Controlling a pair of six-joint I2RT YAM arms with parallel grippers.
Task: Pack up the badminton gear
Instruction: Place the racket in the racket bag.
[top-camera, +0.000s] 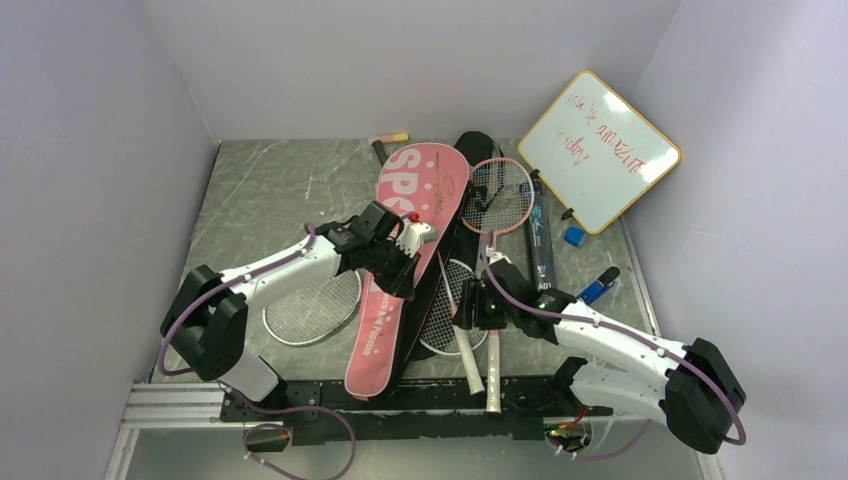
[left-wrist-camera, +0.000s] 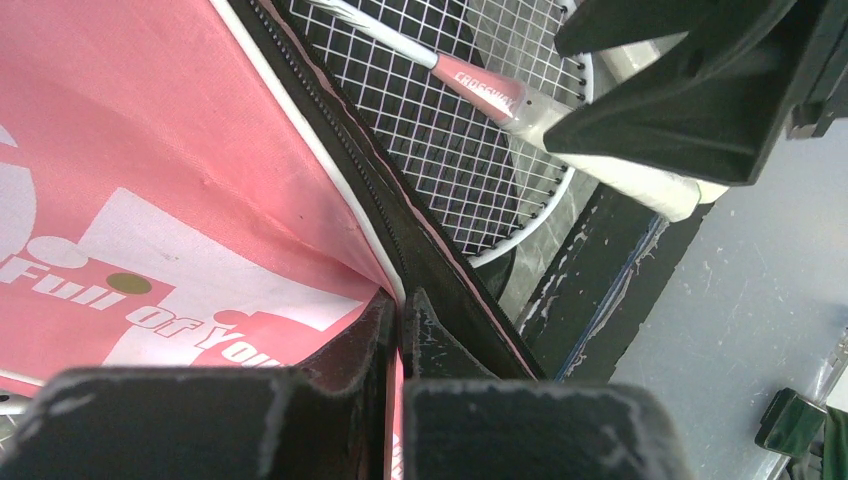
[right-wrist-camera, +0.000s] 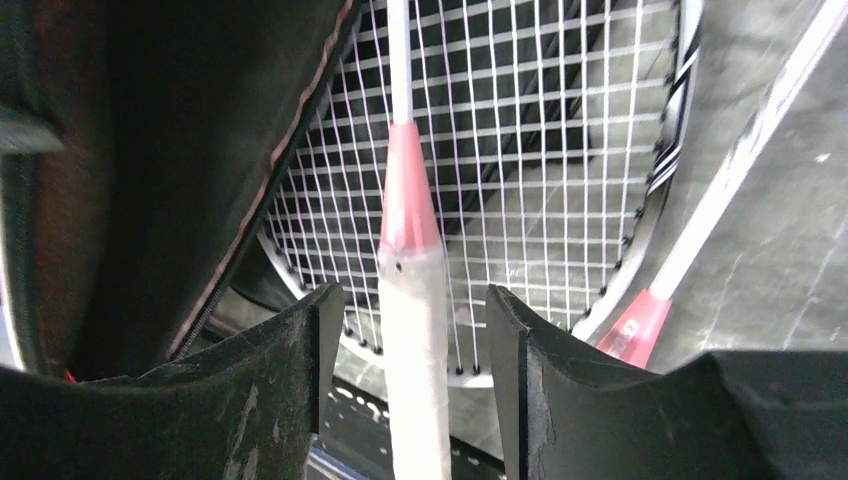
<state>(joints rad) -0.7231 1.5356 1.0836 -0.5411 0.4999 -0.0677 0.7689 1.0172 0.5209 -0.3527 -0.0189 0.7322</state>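
Observation:
The pink "SPORT" racket cover (top-camera: 410, 240) lies lengthwise mid-table over the black cover (top-camera: 470, 150). My left gripper (top-camera: 405, 268) is shut on the pink cover's (left-wrist-camera: 150, 200) zipped edge, pinching it between the fingertips (left-wrist-camera: 400, 320). My right gripper (top-camera: 478, 300) (right-wrist-camera: 412, 310) is open, a finger on each side of a racket's white-wrapped handle (right-wrist-camera: 412, 340), with gaps on both sides. That handle lies across a white-framed racket head (right-wrist-camera: 560, 150). The pink-framed racket (top-camera: 498, 195) lies beyond, another white-framed racket (top-camera: 312, 305) is at the left, and a dark tube (top-camera: 541, 240) is at the right.
A wood-framed whiteboard (top-camera: 598, 150) leans in the far right corner. A pink-yellow marker (top-camera: 388, 138) lies at the back wall. A blue marker (top-camera: 598, 288) and a small blue piece (top-camera: 573, 236) lie right of the tube. Walls close in three sides.

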